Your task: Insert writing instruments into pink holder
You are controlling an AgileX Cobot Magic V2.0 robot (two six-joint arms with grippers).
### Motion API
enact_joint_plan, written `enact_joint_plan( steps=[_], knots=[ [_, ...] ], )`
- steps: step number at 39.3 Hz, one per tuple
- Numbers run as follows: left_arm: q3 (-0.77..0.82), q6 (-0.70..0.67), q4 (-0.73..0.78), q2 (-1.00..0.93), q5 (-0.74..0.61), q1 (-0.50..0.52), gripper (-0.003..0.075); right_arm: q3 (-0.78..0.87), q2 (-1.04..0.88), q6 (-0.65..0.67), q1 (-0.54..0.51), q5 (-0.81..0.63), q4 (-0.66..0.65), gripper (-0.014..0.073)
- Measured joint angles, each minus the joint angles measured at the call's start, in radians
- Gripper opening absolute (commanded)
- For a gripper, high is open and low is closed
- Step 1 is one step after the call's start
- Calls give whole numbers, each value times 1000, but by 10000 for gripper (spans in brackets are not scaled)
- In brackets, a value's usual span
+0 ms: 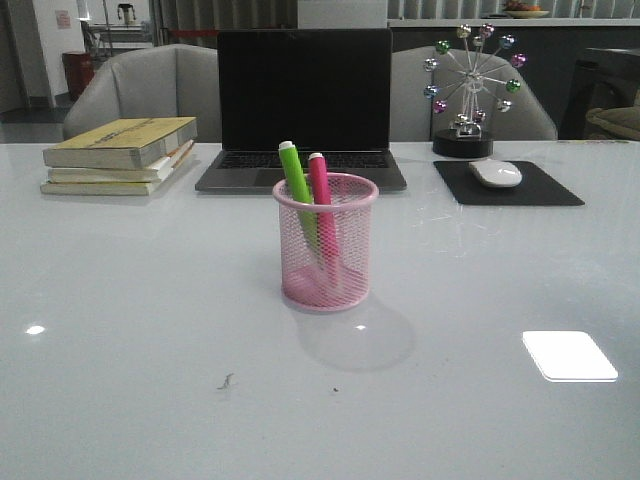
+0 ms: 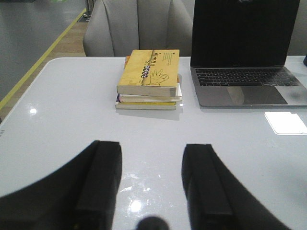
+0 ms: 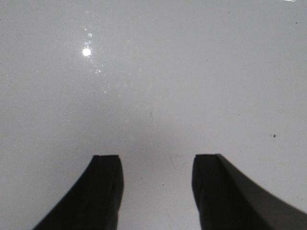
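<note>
Pink mesh holder (image 1: pixel 326 243) stands mid-table, outside both wrist views; green marker (image 1: pixel 297 190) and pink marker (image 1: pixel 320 195) lean inside it. Left gripper (image 2: pixel 151 153): spread, empty, books (image 2: pixel 149 78) ahead, cover text unreadable. Right gripper (image 3: pixel 157 165): spread, empty, over bare table (image 3: pixel 158 72).
</note>
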Motion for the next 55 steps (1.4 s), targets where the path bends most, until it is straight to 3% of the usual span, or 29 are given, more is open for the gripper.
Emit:
enact_joint_plan(
  steps=[26, 29, 38, 42, 55],
  knots=[
    [0, 0, 0, 0, -2, 0, 361, 0, 0, 0, 0, -21, 0, 443],
    [0, 0, 0, 0, -2, 0, 361, 0, 0, 0, 0, -21, 0, 407],
    [0, 0, 0, 0, -2, 0, 361, 0, 0, 0, 0, -21, 0, 128],
    [0, 0, 0, 0, -2, 0, 361, 0, 0, 0, 0, -21, 0, 58],
    [0, 0, 0, 0, -2, 0, 361, 0, 0, 0, 0, -21, 0, 50]
  ],
)
